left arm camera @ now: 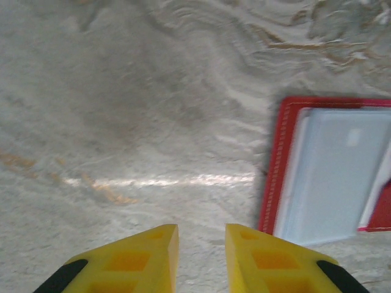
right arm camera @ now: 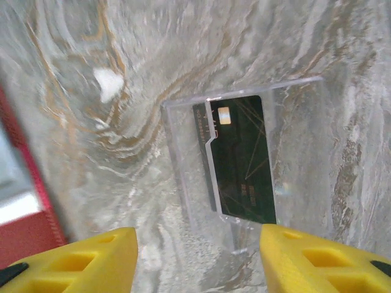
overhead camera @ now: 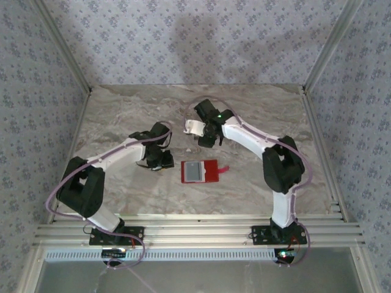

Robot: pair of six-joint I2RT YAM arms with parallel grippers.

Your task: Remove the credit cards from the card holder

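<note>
Hovering wide-jawed over dark credit card [right arm camera: 241, 162] in clear tray [right arm camera: 174, 159]: right gripper [right arm camera: 198, 244].

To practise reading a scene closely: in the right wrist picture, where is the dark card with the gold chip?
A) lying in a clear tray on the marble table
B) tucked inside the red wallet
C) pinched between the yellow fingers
A: the dark card lies flat inside the clear tray on the table, ahead of the right gripper, whose jaws stand wide open and clear of it.
</note>
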